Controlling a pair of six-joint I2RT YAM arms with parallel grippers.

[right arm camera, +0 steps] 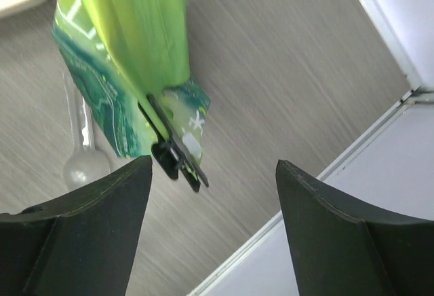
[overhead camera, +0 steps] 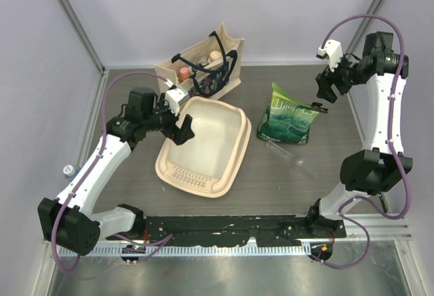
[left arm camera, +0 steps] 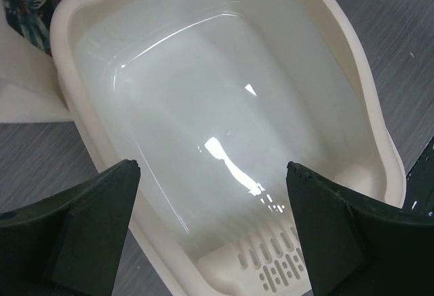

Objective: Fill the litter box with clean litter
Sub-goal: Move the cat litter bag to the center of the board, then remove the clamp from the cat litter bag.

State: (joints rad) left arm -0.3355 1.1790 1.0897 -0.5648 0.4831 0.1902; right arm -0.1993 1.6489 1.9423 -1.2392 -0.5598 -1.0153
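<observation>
From above, the left arm bends in from 8 o'clock, elbow raised, and its wrist points toward 3 o'clock. The left gripper [overhead camera: 183,130] hangs over the 10 o'clock corner of the litter box [overhead camera: 239,148], which lies left of centre on the grey wood-grain table [overhead camera: 325,153] with its slotted end toward 6 o'clock. The right arm stands tall at 3 o'clock and folds back. The right gripper [overhead camera: 327,89] is held high, just off the 1 o'clock corner of a green bag [overhead camera: 288,116]. A canvas tote [overhead camera: 227,55] sits at 12 o'clock, touching the box. A clear scoop [overhead camera: 288,155] lies at the bag's 6 o'clock. Pale walls close in three sides.

In the left wrist view, the left gripper [left arm camera: 211,167] is spread wide with nothing between its fingers. Below it the litter box [left arm camera: 366,92] shows a bare, glossy floor.

In the right wrist view, the right gripper [right arm camera: 213,162] is also spread and clasps nothing. At 10 o'clock stands the green bag [right arm camera: 115,51], with a black clip [right arm camera: 173,150] on its edge. The table [right arm camera: 285,58] meets a white wall [right arm camera: 407,24] at 3 o'clock.
</observation>
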